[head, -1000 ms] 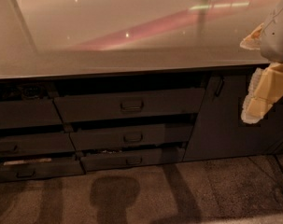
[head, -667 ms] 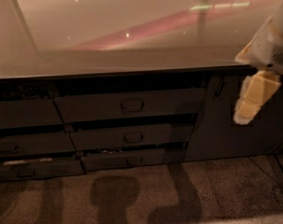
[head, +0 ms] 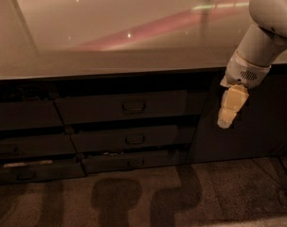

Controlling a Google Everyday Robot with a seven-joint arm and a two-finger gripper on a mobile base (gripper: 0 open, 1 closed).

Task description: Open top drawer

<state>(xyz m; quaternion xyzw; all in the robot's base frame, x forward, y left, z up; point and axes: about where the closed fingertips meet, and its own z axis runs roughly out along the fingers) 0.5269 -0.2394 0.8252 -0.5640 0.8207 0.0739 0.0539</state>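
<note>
The top drawer [head: 121, 106] is the widest dark grey front under the counter, with a small loop handle [head: 133, 107] at its centre. Its front stands about flush with the cabinet, and none of its inside shows. My gripper [head: 227, 120] hangs from the white arm at the right, pointing down, in front of the dark cabinet door. It is to the right of the drawer's front, at about handle height and well apart from the handle. It holds nothing that I can see.
A glossy counter top [head: 110, 41] runs above the drawers. Two narrower drawers [head: 133, 139] sit below the top one, and more drawer fronts [head: 24, 145] stack at the left. A dark cabinet door [head: 256, 122] is at the right. Speckled floor [head: 181, 197] lies in front.
The arm has swung left and come lower, bringing the gripper nearer to the top drawer's right end. The drawers have not moved.
</note>
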